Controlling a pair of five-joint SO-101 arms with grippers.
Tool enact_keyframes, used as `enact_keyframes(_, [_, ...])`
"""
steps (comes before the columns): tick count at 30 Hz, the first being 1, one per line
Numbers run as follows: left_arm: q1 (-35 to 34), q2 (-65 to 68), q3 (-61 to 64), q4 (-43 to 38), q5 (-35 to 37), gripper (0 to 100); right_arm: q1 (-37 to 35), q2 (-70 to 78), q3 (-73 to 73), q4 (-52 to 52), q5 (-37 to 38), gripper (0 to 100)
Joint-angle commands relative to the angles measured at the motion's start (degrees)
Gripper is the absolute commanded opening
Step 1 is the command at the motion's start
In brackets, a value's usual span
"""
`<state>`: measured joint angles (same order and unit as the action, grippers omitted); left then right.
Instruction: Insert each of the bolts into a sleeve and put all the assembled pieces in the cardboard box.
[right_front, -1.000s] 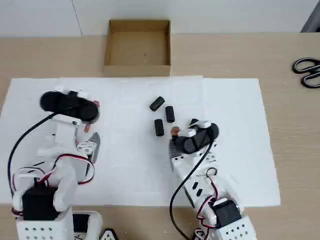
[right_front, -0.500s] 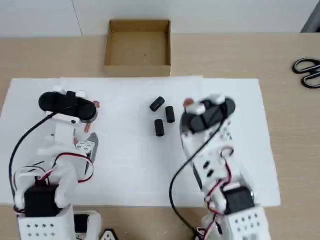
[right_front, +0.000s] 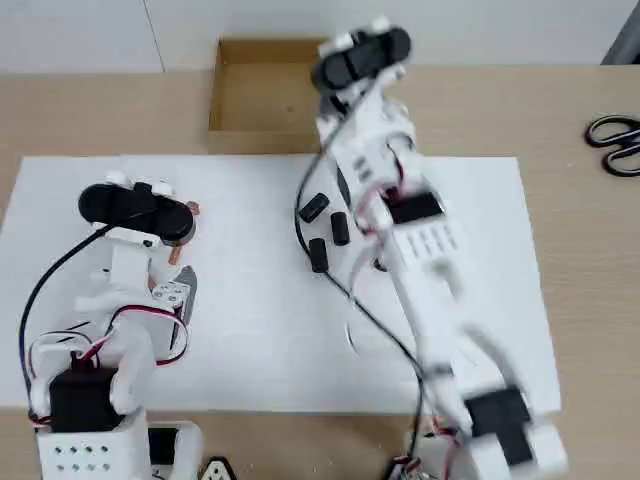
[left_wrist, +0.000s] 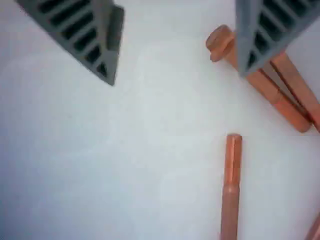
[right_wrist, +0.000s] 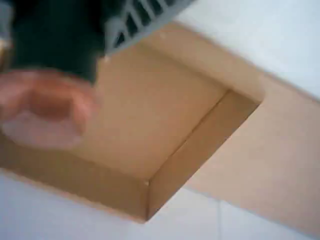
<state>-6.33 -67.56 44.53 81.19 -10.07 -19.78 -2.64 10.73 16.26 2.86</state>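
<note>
My right gripper (right_wrist: 85, 50) is shut on an assembled piece, a black sleeve (right_wrist: 50, 42) with a copper bolt head (right_wrist: 42, 107) sticking out. It hangs above the cardboard box (right_wrist: 80, 187). From above, that arm stretches across the sheet, its head (right_front: 360, 55) at the right rim of the box (right_front: 275, 140). Three loose black sleeves (right_front: 318, 254) lie mid-sheet beside the arm. My left gripper (left_wrist: 177, 72) is open just above the paper, with copper bolts (left_wrist: 260, 82) lying by one finger and another bolt (left_wrist: 232, 185) farther off. The bolts (right_front: 176, 254) sit next to the left arm.
A white paper sheet (right_front: 250, 350) covers the middle of the wooden table. Scissors (right_front: 615, 142) lie at the far right edge. The box floor looks bare where it is visible.
The right arm has swung from beside the sleeves up and forward to over the box, carrying the sleeved bolt. The left arm has stayed almost still.
</note>
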Motion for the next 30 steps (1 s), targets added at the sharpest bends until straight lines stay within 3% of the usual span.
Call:
enact_keyframes(1, [-0.2,-0.6,-0.2,1.9,-0.2,15,0.7,14.3,-20.7,-1.6,0.8,0.4])
enact_keyframes(7, [-0.2,-0.7,-0.2,3.0,-0.2,15,0.7,35.9,-43.6,-1.5,0.8,0.4])
enact_keyframes(13, [-0.2,-0.7,-0.2,2.6,-0.2,15,0.7,51.2,-57.3,-1.5,0.8,0.4])
enact_keyframes(22, [-0.1,-0.6,0.0,2.6,-0.2,15,2.2,61.9,-65.8,-1.5,0.8,1.3])
enact_keyframes(30, [-0.1,-0.6,3.2,1.5,-0.3,15,2.9,65.1,-66.4,-1.5,0.9,13.2])
